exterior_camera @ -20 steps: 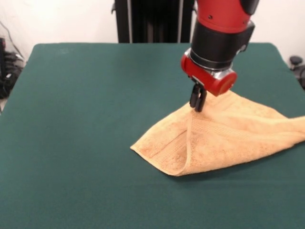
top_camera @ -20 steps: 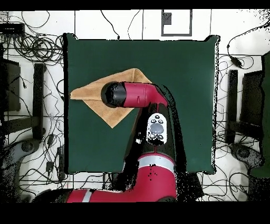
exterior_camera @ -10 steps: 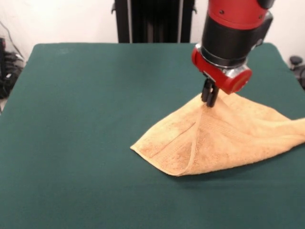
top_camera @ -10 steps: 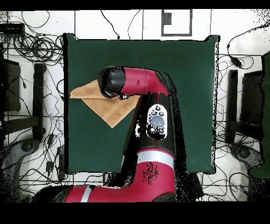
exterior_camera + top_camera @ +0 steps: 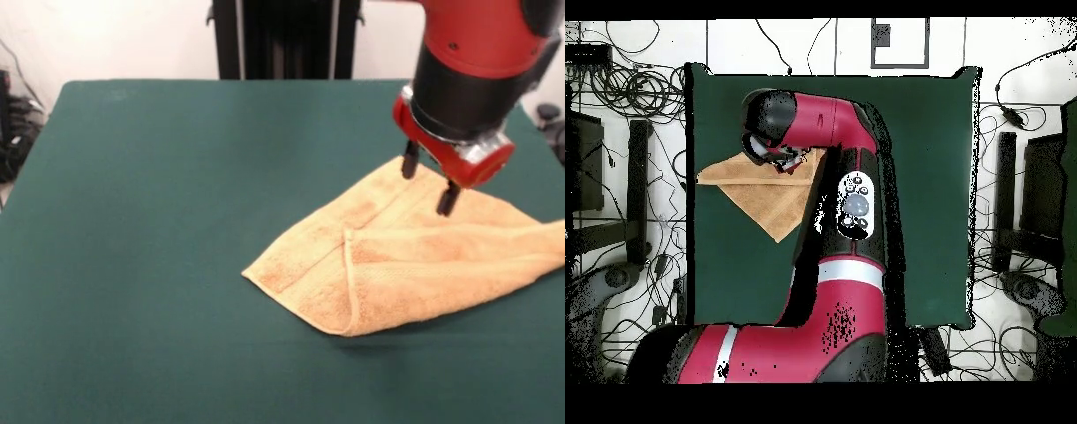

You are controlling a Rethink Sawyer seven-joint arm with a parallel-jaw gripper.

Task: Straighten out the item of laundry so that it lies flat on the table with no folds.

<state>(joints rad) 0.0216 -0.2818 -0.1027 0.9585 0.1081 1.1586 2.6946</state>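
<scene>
One orange-tan towel lies folded over itself toward the right side of the green table, one corner running off the picture's right edge. To flatten: grip the top layer's edge, peel outward. Gripper: jaws wide, empty, high above the cloth.

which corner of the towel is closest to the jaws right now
The folded-over corner of the towel, the one lying on top of the cloth in the front view. The open gripper hangs high over the folded part; the near-left corner and the far corner lie farther away.
</scene>
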